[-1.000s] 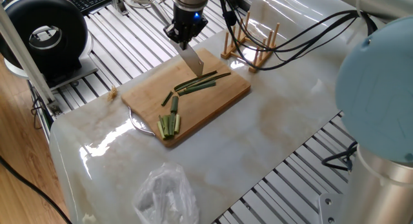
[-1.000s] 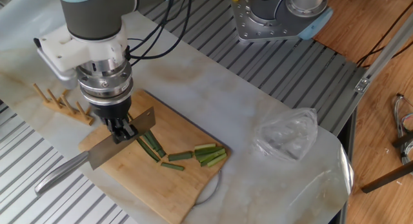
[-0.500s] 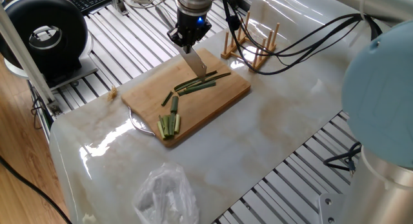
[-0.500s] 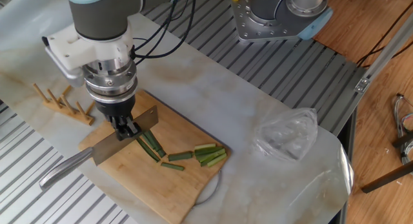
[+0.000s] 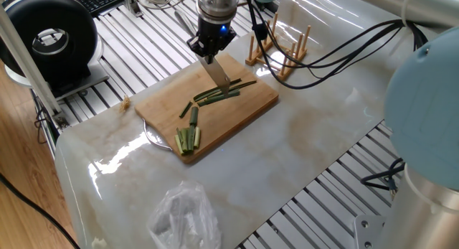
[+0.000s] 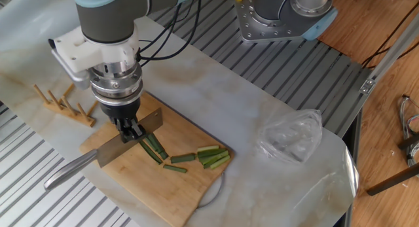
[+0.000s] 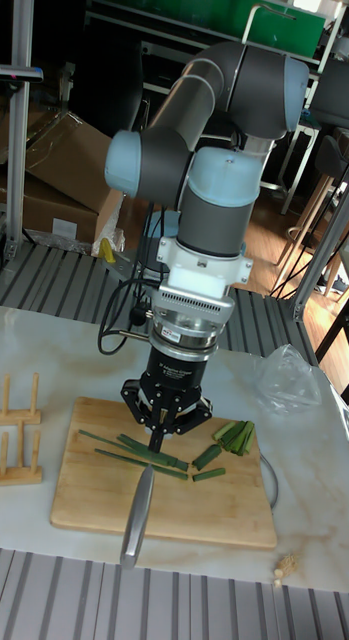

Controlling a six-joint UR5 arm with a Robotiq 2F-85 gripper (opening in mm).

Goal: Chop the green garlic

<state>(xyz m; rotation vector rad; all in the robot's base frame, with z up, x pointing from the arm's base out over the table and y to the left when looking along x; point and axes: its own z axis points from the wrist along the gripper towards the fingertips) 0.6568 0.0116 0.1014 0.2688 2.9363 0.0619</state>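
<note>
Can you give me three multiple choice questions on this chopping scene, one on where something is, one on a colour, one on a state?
1. Where is the clear plastic bag?
A. on the cutting board
B. on the marble table, off the board
C. on the wooden rack

2. What colour are the cut pieces?
A. green
B. red
C. white

3. What is the gripper doing?
A. open, empty
B. shut on the knife
C. holding the bag

Answers: 1 B, the bag lies beyond the cutting board; 2 A, they are plainly green; 3 B, its fingers clamp the blade.
</note>
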